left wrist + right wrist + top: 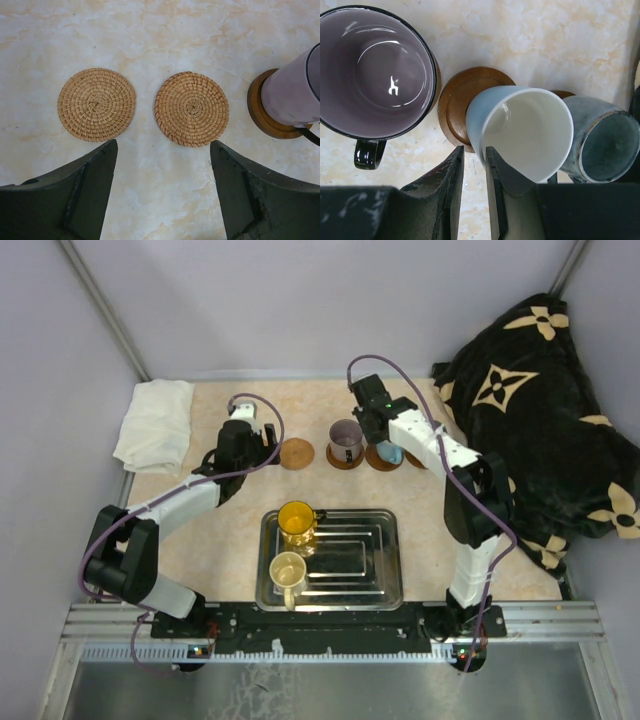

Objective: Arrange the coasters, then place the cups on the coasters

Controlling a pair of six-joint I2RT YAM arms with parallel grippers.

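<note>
Pale marbled desk (420,495) boxed in by grey walls (300,300); white cloth (155,425) at the far left corner, black flowered blanket (540,410) at the right. On the steel tray (375,560) near the front: yellow cup (297,521) and cream cup (288,572). Left gripper (163,145) spread wide, holding nothing, above the desk just short of a woven coaster (96,104) and a second woven coaster (191,108). Right gripper (474,150) narrowed onto the wall of the light blue cup (530,130), tilted over a wooden coaster (457,105), between the purple cup (375,70) and the dark grey cup (605,145).

Lab cell: grey walls (300,300), aluminium rail (330,620)
</note>
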